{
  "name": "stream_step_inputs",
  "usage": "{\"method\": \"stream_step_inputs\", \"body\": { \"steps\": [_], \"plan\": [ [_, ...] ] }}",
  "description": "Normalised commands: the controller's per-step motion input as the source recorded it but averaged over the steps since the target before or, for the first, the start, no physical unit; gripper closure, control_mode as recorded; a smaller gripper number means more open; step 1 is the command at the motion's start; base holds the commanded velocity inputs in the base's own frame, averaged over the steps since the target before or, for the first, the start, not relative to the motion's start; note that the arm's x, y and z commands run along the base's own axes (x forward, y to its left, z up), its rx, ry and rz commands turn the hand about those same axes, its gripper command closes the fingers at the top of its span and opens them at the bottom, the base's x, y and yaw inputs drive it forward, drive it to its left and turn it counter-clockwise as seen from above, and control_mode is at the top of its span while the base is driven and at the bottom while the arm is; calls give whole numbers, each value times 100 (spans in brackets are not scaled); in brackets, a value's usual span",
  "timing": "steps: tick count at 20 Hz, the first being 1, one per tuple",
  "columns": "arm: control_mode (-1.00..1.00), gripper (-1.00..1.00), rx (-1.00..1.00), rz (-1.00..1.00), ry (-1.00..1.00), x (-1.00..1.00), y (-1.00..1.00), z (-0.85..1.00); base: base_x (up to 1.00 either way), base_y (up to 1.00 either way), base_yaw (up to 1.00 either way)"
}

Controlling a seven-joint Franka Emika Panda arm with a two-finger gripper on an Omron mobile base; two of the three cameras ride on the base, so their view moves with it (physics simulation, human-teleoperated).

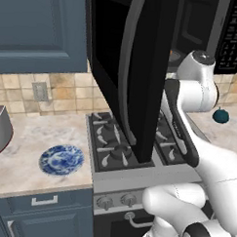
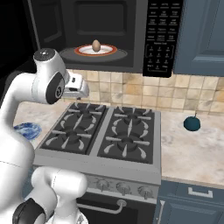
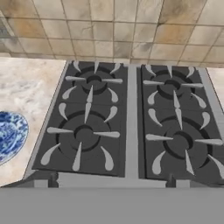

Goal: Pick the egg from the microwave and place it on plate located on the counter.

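left base: microwave [image 1: 137, 67] door swung open over stove [image 1: 114, 144]; floral plate [image 1: 61, 159] on beige tabletop [image 1: 36, 141] left of stove | right base: tan egg [image 2: 96, 45] on microwave turntable above stove; fingers hidden, spread wide | hand: plate left of stove

The white arm rises from the base, bends at a round dark-capped joint at shoulder height, and reaches forward. In the right base view its hand juts level from that joint, and the gripper [image 2: 83, 90] at its end points away and slightly down. Its jaws stand wide apart, holding nothing.
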Motion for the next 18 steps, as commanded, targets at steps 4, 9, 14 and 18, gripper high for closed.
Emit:
{"method": "stream_step_inputs", "body": {
  "steps": [4, 9, 14, 18],
  "plan": [
    [-100, -100, 0, 3, -35, -1, 0, 61, 0, 0, 0],
    [-100, -100, 0, 1, -25, 0, 0, 60, 0, 0, 0],
    [-100, -100, 0, 1, -10, 0, 0, 59, 0, 0, 0],
    [-100, -100, 0, 0, -6, 14, -11, 35, 0, 0, 0]
  ]
}}
